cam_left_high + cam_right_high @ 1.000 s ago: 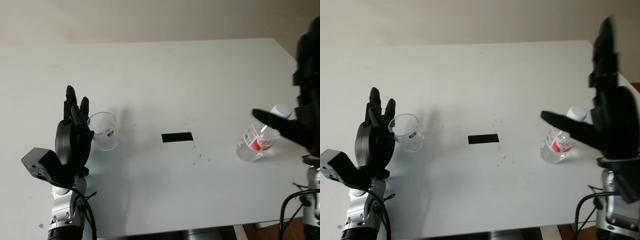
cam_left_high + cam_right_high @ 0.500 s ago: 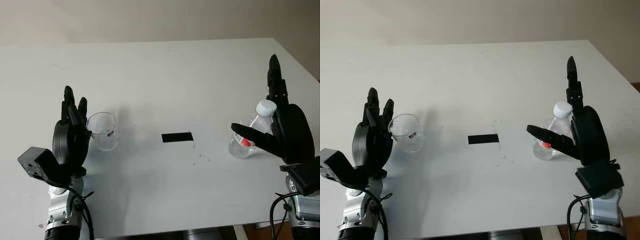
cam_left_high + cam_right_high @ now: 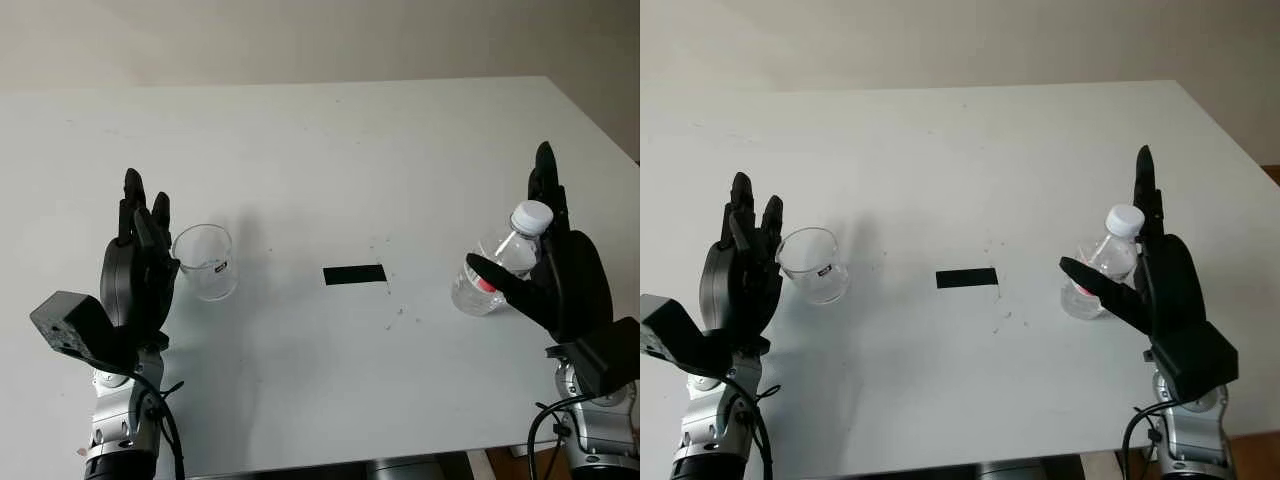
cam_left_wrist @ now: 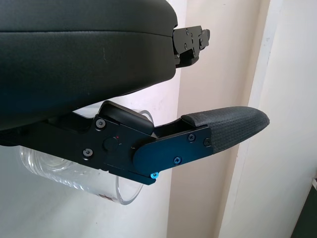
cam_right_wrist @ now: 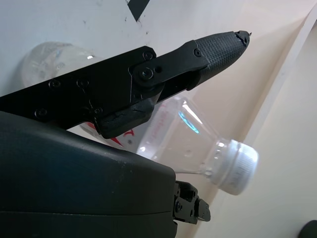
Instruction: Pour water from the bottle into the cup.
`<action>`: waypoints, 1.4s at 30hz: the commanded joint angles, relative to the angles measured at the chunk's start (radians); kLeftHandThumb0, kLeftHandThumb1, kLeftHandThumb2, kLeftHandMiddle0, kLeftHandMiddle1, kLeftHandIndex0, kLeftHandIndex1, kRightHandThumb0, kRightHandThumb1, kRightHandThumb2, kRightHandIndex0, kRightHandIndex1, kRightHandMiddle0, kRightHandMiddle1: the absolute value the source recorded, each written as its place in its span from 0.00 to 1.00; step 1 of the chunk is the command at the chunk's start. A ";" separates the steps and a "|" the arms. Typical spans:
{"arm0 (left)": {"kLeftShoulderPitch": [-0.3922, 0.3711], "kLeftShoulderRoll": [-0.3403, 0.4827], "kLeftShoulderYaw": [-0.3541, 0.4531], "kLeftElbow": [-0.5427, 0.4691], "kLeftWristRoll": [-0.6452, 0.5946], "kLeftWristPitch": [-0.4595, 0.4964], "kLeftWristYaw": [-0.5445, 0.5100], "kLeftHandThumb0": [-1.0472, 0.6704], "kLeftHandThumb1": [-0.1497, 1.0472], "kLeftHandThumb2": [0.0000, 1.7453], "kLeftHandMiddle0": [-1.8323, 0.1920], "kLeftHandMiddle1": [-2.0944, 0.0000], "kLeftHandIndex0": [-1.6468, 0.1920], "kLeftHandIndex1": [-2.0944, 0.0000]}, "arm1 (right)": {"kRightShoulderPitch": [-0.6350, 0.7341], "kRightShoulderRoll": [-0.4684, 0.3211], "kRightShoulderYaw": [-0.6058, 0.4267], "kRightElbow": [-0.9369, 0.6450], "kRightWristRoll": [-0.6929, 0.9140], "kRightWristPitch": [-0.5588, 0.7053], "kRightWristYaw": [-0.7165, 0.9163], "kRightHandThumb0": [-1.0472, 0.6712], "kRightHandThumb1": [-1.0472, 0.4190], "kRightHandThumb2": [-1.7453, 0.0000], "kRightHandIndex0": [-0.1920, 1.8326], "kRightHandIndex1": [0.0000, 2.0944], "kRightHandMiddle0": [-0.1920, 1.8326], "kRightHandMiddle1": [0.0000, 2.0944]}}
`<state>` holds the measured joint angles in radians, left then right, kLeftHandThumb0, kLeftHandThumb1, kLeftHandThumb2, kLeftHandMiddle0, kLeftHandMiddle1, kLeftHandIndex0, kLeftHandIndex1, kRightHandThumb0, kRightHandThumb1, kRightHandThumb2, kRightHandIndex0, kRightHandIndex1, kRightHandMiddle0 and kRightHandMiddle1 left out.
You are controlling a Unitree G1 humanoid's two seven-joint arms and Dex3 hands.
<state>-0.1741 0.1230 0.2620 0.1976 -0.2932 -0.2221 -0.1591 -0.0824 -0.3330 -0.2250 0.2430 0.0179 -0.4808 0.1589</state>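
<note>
Left eye view: at about 8 o'clock on the white table (image 3: 330, 140) the left black three-finger hand (image 3: 138, 268) is held upright just beside the clear glass cup (image 3: 206, 262), which stands empty as far as can be seen. This hand is released, nothing is gripped, and its position is unchanged from a second ago. At the table's centre a small black rectangular tape mark (image 3: 354, 274) is seen. At about 4 o'clock the clear plastic water bottle with a white cap and red label (image 3: 497, 273) is leaned toward the right black three-finger hand (image 3: 560, 275). Over the last second this hand has been brought down and inward, so the bottle is now cradled between thumb and palm, yet the fingers (image 3: 545, 185) are extended upward rather than wrapped, so the hand is judged released. The grasp appears imminent; the cap is still on, so pouring is not yet possible.
</note>
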 commanded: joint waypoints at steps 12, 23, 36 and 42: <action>-0.008 0.010 0.006 -0.006 -0.005 -0.006 -0.009 0.10 1.00 0.40 1.00 0.88 0.98 1.00 | -0.028 0.003 0.040 0.055 0.047 0.034 0.061 0.07 0.04 0.97 0.00 0.00 0.00 0.02; -0.002 0.002 0.005 -0.014 -0.001 -0.012 0.003 0.10 1.00 0.40 1.00 0.88 0.97 1.00 | -0.003 0.087 0.031 0.033 0.049 -0.100 -0.013 0.18 0.09 0.98 0.08 0.04 0.09 0.05; 0.004 0.006 0.007 -0.019 0.000 -0.023 0.002 0.10 1.00 0.42 1.00 0.88 0.99 1.00 | 0.020 0.100 0.030 0.005 0.005 -0.061 -0.087 0.39 0.02 0.97 0.33 0.96 0.31 0.81; -0.001 0.005 0.013 -0.007 -0.012 -0.028 -0.007 0.10 1.00 0.41 1.00 0.88 0.98 1.00 | 0.038 0.051 0.043 -0.031 -0.079 0.014 -0.084 0.33 0.00 0.97 0.29 1.00 0.30 0.89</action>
<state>-0.1721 0.1264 0.2673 0.1901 -0.3004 -0.2420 -0.1602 -0.0760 -0.2644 -0.1882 0.2121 -0.0387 -0.4959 0.0758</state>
